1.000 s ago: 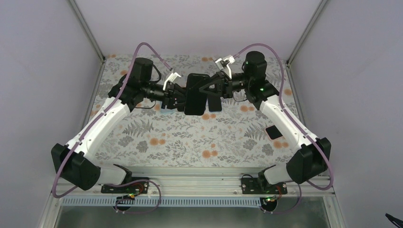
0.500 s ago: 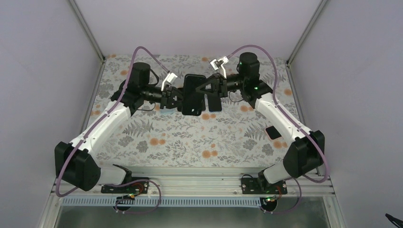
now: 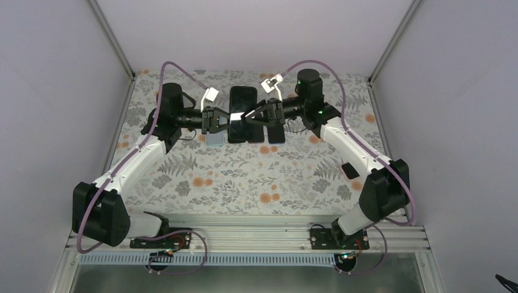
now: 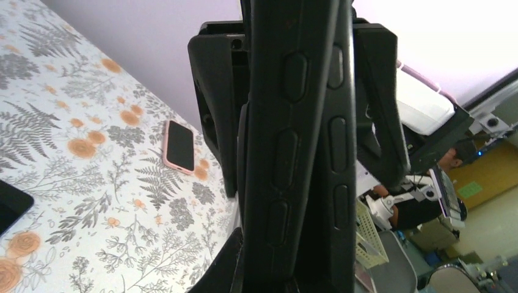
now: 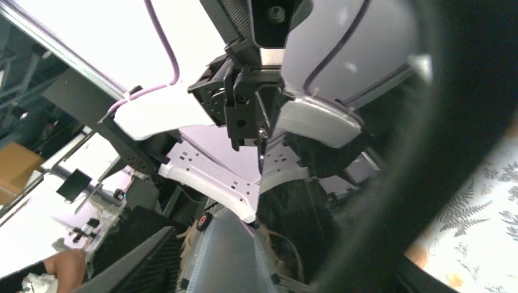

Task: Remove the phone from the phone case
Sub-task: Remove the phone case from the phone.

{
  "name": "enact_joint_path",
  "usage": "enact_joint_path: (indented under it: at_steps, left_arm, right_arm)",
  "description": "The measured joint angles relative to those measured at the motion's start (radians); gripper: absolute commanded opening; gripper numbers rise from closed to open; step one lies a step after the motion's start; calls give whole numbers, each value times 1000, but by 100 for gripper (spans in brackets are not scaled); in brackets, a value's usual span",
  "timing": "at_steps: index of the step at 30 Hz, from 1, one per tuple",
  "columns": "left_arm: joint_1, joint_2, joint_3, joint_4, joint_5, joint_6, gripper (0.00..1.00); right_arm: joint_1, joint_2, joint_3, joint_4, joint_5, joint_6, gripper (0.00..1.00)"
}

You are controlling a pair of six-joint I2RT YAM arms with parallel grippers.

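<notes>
A black phone in its black phone case [image 3: 242, 114] hangs in the air over the far middle of the table. My left gripper [image 3: 225, 119] is shut on its left edge. In the left wrist view the phone case [image 4: 293, 152] shows edge-on as two dark layers with raised buttons; I cannot tell phone from case there. My right gripper [image 3: 249, 116] is open, and its fingers [image 4: 211, 104] straddle the phone from the other side. The right wrist view shows one of its fingers [image 5: 131, 259] at lower left and a blurred dark edge on the right.
A pink-cased phone [image 4: 179, 146] lies on the flowered cloth at the right [image 3: 351, 170]. Another dark phone [image 3: 276, 133] lies under the right gripper, and a pale blue object [image 3: 214, 139] under the left. Purple walls stand close on both sides.
Both arms carried the phone a little left and toward the back. The left gripper closed on it. The right gripper let go and now stands open around it.
</notes>
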Motion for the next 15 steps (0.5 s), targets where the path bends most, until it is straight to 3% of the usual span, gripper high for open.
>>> enact_joint_path:
  at_steps: [5, 11, 15]
  left_arm:
    - [34, 2, -15, 55, -14, -74, 2]
    - [71, 14, -26, 78, -39, -142, 2]
    - [95, 39, -14, 17, -103, -164, 2]
  right_arm:
    - [-84, -8, 5, -58, 42, -41, 87]
    - [-126, -42, 43, -205, 185, -196, 89]
    - [-85, -90, 76, -291, 425, -354, 88]
